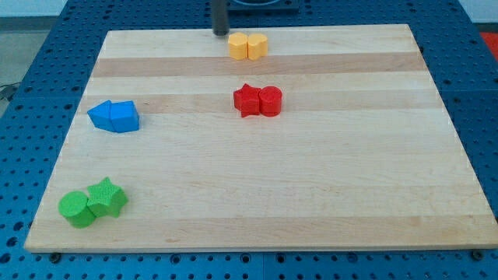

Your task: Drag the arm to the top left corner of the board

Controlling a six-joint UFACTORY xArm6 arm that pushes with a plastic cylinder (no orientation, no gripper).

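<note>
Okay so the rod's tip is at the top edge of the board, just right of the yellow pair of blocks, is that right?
Not quite: the camera view shows my tip at the board's top edge, but just left of the yellow pair of blocks, not right of it.

A robotics lab bench: pale wooden board on a blue perforated mounting table.

Straight dark rod, plain grey-black, round in section — my tip blunt, no markings visible
</note>
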